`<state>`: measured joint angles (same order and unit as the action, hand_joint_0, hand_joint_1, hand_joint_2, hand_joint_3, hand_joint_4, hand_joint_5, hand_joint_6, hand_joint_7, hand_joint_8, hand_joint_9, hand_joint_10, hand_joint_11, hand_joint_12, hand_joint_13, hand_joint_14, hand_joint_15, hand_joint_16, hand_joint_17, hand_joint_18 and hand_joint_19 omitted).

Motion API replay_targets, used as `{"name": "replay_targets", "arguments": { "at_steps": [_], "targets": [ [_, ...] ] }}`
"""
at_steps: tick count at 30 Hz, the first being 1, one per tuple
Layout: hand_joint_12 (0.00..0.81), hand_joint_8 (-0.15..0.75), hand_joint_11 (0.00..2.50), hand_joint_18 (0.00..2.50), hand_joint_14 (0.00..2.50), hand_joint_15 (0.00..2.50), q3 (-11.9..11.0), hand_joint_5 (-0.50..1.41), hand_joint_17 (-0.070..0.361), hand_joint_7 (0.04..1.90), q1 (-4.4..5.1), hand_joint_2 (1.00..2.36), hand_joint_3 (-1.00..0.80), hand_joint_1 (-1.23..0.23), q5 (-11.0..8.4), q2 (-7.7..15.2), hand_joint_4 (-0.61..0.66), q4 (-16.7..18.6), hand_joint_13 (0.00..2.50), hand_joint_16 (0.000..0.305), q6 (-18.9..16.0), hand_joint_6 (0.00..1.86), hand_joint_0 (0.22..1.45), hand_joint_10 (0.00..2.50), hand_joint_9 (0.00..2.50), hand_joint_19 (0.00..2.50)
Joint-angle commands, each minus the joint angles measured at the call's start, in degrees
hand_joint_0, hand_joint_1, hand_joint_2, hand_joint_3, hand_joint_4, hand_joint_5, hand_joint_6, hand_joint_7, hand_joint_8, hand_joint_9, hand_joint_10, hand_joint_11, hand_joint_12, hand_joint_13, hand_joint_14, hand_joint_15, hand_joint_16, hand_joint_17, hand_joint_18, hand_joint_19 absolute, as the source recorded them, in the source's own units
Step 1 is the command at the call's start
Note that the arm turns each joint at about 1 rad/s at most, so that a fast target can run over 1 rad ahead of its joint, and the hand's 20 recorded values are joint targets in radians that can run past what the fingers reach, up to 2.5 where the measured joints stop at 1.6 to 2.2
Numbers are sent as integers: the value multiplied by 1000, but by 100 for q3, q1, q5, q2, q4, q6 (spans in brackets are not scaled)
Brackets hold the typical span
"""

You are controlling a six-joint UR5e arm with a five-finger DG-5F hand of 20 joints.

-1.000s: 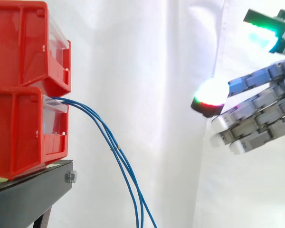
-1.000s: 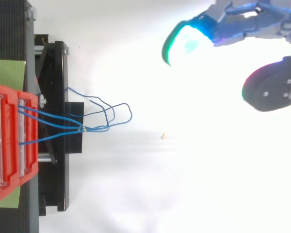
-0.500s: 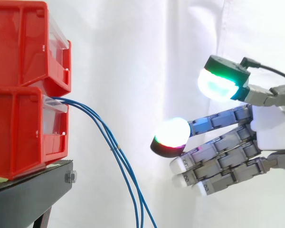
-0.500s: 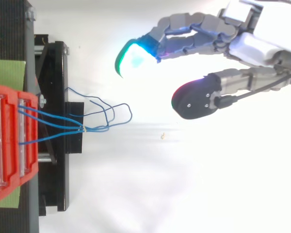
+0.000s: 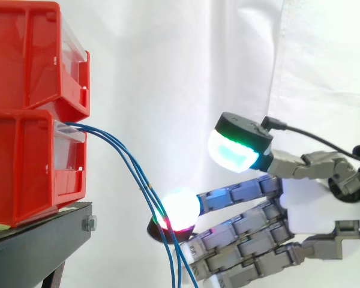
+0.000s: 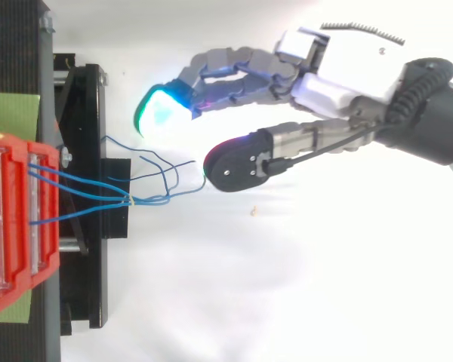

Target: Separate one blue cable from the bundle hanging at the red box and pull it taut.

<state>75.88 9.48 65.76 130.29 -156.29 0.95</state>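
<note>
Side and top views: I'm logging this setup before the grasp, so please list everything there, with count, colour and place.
upper red bin: one, red, stacked on the lower bin, at the left
lower red bin: one, red, on the stand
blue cables: a few, exact count unclear, blue, hanging from the lower bin's front
black stand: one, black, under the bins
green sheet: one, green, on the stand beside the bins
white curtain: one, white, behind everything
hand: one, grey and white, coming in from the right, fingers fairly straight, one glowing pad at the cables
</note>
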Motion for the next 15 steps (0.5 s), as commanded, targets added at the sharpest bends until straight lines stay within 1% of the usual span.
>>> {"name": "replay_targets", "arguments": {
  "at_steps": [1,2,3,4,12,15],
  "targets": [
    [366,334,275,318,6,179,-127,-227,103,861,-8,1002,-474,-639,95,181,227,64,409,46,-16,503,515,10,477,174],
    [367,335,276,320,6,176,-250,-227,104,858,-8,1002,-475,-639,201,287,229,99,412,46,-42,503,515,8,479,182],
    [367,336,290,323,6,180,-276,-226,104,862,-8,1001,-478,-638,227,304,227,117,415,46,-42,503,516,9,484,184],
    [370,337,288,326,6,188,-302,-225,104,863,28,1002,-477,-636,333,330,230,143,419,46,-68,503,516,8,488,186],
    [373,349,335,366,7,209,-302,-218,107,870,63,1002,-476,-637,359,330,245,354,456,47,-68,503,517,10,539,227],
    [373,350,338,387,9,226,-302,-215,107,874,80,1002,-478,-638,447,330,250,389,474,47,-68,503,518,10,556,242]
  ]
}}
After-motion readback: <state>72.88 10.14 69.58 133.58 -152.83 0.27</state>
